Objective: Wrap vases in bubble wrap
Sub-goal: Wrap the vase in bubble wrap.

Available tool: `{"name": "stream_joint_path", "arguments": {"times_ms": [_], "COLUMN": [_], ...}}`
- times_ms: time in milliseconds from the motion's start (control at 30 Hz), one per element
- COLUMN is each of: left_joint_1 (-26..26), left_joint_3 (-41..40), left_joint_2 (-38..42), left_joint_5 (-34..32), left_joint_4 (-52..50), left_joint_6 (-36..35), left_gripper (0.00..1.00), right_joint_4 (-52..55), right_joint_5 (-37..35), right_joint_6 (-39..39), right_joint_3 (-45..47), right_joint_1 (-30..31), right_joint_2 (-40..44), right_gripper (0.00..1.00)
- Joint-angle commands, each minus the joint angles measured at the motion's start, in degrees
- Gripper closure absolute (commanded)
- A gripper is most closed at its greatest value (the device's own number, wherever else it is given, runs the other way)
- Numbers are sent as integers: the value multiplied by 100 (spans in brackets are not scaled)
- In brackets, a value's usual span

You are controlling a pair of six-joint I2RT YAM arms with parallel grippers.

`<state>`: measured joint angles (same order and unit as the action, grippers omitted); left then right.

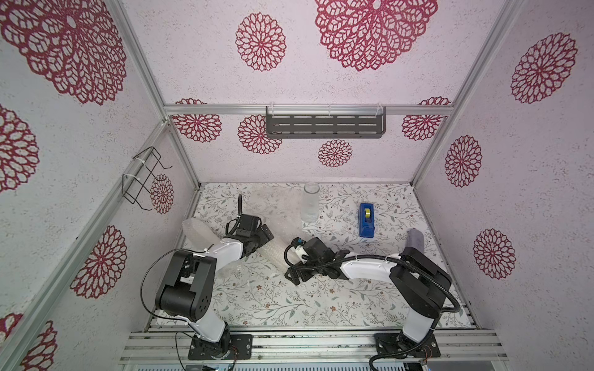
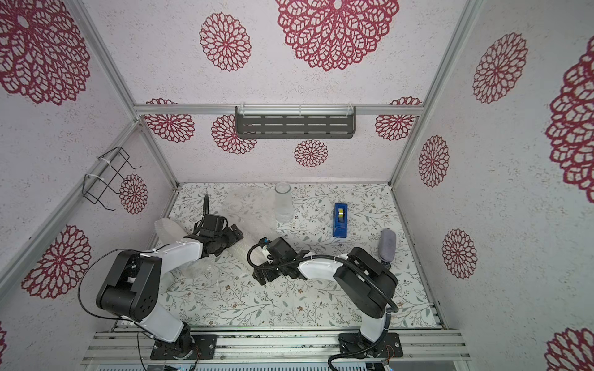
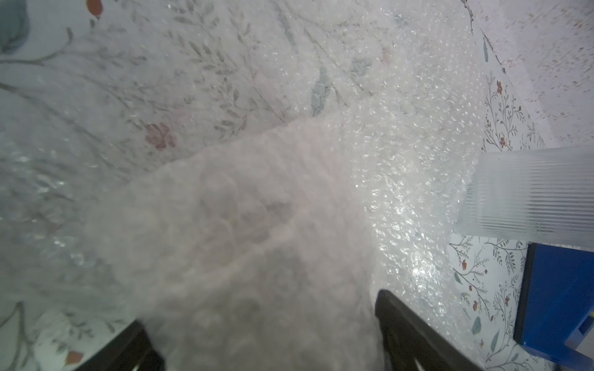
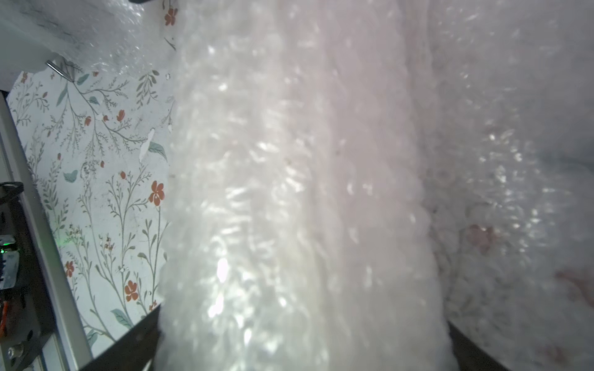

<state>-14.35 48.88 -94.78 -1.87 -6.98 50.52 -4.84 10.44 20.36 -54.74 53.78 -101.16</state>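
Note:
A vase rolled in bubble wrap [image 1: 275, 254] [image 2: 239, 253] lies on the floral table between my two arms. My left gripper [image 1: 262, 236] [image 3: 270, 321] is open, its jaws astride one end of the roll [image 3: 257, 241]. My right gripper [image 1: 291, 263] [image 4: 302, 337] is open and straddles the other end [image 4: 289, 192]. A clear ribbed glass vase [image 1: 310, 202] [image 3: 527, 192] stands upright at the back, on the edge of a flat sheet of bubble wrap [image 1: 276, 202] [image 3: 418, 128]. Another wrapped vase [image 1: 196, 231] [image 2: 168, 231] leans at the far left.
A blue tape dispenser [image 1: 366, 221] [image 3: 559, 305] sits right of the glass vase. A greyish-purple bundle [image 1: 416, 239] lies by the right wall behind my right arm. A wire rack [image 1: 144, 180] hangs on the left wall and a dark shelf [image 1: 324, 127] on the back wall.

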Motion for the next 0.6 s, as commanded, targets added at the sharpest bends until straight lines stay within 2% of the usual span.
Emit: {"name": "stream_joint_path", "arguments": {"times_ms": [0,567], "left_joint_1": [-48,-143], "left_joint_3": [35,262], "left_joint_2": [-257,-452], "left_joint_5": [-473,-538], "left_joint_4": [-677,-812], "left_joint_6": [54,289], "left_gripper": [5,4], "right_joint_4": [-441,-1816], "right_joint_5": [-392,-267], "right_joint_6": [407,1244], "right_joint_3": [153,730], "right_joint_1": [37,44], "right_joint_2": [409,146], "right_gripper": [3,6]}}
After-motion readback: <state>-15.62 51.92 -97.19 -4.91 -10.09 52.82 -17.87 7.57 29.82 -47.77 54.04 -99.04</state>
